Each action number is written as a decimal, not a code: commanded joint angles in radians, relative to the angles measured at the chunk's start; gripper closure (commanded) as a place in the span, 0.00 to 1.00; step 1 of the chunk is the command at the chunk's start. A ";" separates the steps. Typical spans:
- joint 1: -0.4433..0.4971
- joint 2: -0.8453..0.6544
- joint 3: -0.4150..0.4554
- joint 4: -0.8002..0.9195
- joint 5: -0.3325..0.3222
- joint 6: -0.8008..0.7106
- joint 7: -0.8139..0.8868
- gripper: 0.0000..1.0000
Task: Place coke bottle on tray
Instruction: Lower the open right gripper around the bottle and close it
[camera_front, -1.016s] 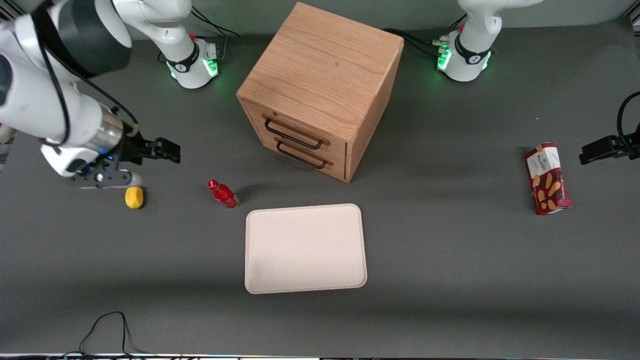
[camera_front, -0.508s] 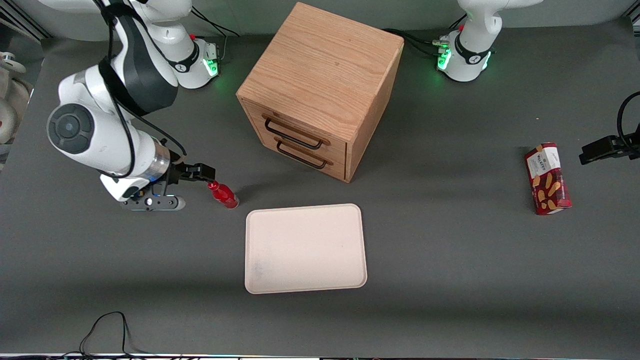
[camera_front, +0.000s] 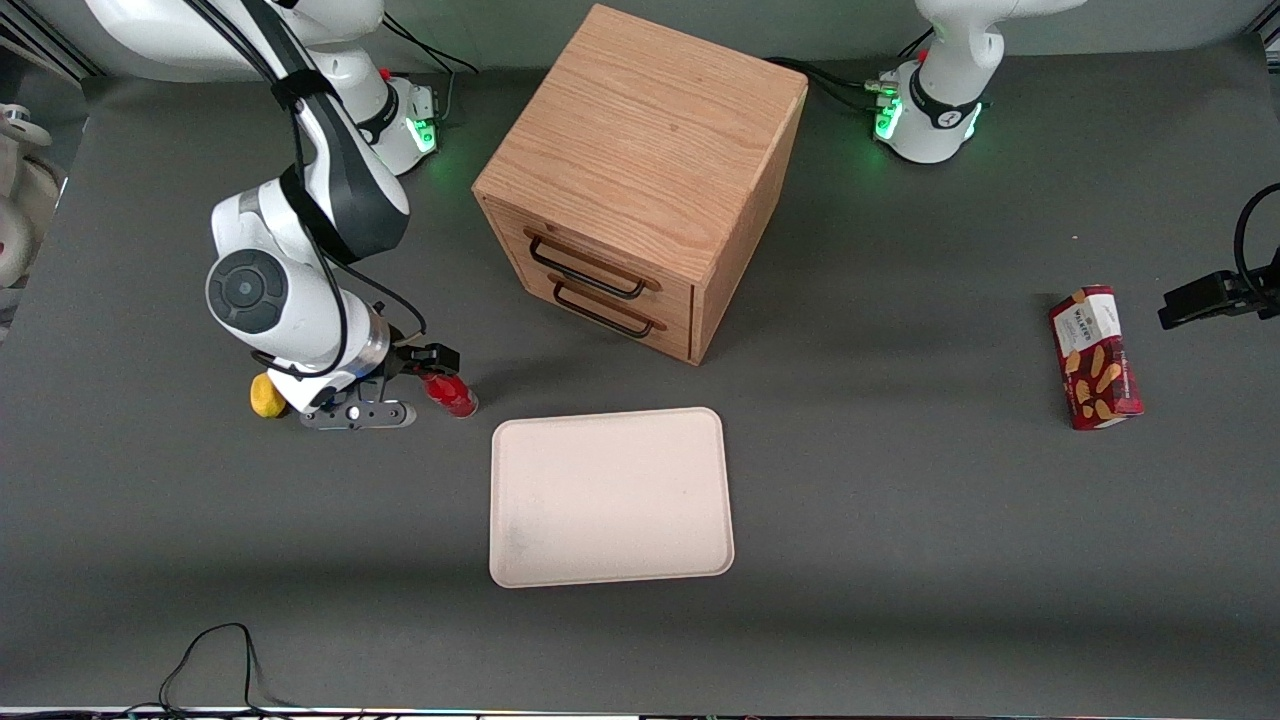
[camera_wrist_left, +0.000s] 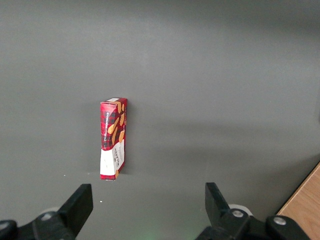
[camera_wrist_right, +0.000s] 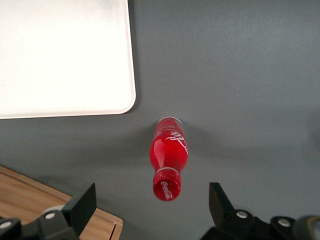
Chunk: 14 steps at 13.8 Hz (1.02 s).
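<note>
The coke bottle (camera_front: 455, 396) is small, shiny and all red. It stands upright on the dark table, beside the corner of the tray (camera_front: 610, 495) that is toward the working arm's end. My right gripper (camera_front: 432, 360) is open and hovers just above the bottle's cap, which its black fingers partly hide in the front view. In the right wrist view the bottle (camera_wrist_right: 169, 152) points its cap up between my spread fingers (camera_wrist_right: 84, 204), without touching them. The gripper (camera_wrist_right: 152, 207) holds nothing. The cream tray (camera_wrist_right: 65, 55) is bare.
A wooden drawer cabinet (camera_front: 640, 170) stands farther from the front camera than the tray; its corner shows in the right wrist view (camera_wrist_right: 45, 200). A yellow lemon-sized object (camera_front: 263, 395) lies beside my wrist. A red cookie box (camera_front: 1095, 357) lies toward the parked arm's end (camera_wrist_left: 113, 137).
My right arm has swung in from the working arm's end of the table and come down. The gripper, once near the yellow object, is now over the bottle's cap. The bottle has not moved.
</note>
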<state>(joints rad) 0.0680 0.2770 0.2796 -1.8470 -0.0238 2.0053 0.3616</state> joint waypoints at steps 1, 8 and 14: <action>0.009 -0.022 -0.008 -0.072 -0.015 0.067 0.025 0.00; 0.009 -0.027 -0.011 -0.158 -0.015 0.153 0.027 0.00; 0.004 -0.027 -0.017 -0.162 -0.033 0.173 0.027 0.12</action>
<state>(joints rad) 0.0676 0.2744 0.2696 -1.9855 -0.0421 2.1574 0.3617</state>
